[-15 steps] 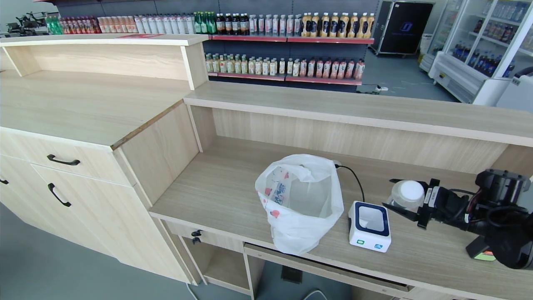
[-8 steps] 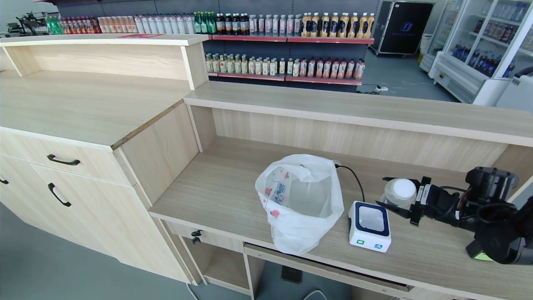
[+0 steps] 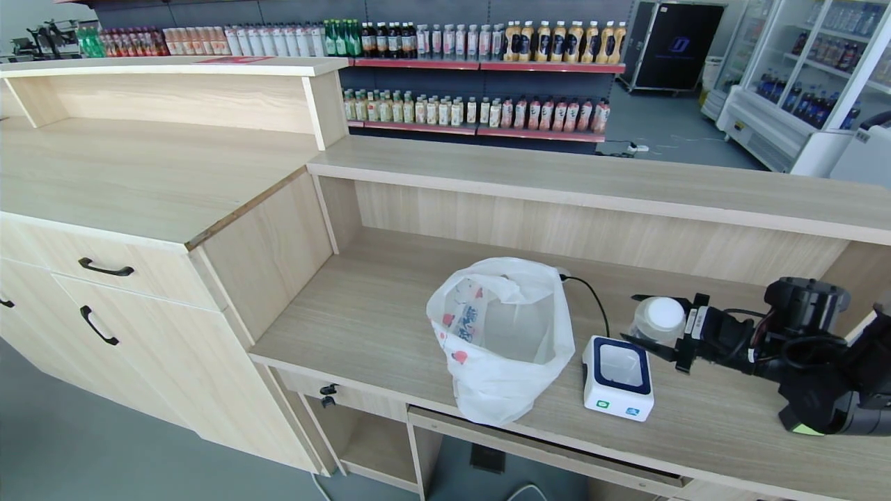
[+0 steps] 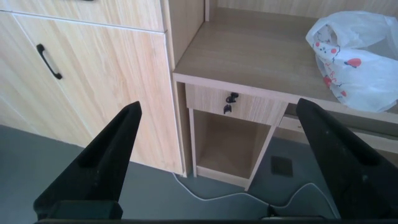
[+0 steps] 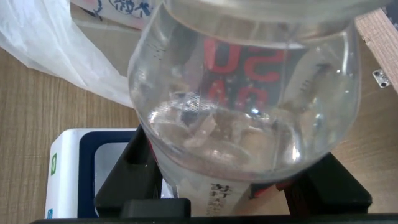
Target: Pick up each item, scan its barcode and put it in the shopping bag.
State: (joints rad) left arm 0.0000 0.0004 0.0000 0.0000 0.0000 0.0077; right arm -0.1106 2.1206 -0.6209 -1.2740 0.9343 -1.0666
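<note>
Right gripper [image 3: 644, 321] is clamped on the jar [image 3: 665, 312] just beside the scanner [image 3: 617, 376], and I fear its smooth round wall could slip, or its barcode could face away.

shop | checkout counter [image 3: 390, 306] | drink shelves [image 3: 480, 66] | fridges [image 3: 800, 83]

The light wood-grain table [image 3: 376, 313] has a raised ledge [image 3: 592, 177] along its far edge. A taller light wood cabinet [image 3: 139, 181] with black bar handles [image 3: 106, 268] adjoins it on the left. A small drawer with a black lock fitting [image 4: 231, 104] sits under the table front. Behind, red-edged store shelves [image 3: 480, 67] hold rows of drink bottles [image 3: 445, 111]. A black upright case [image 3: 679, 45] and glass-door refrigerators [image 3: 800, 76] stand on the grey floor [image 3: 668, 125].
</note>
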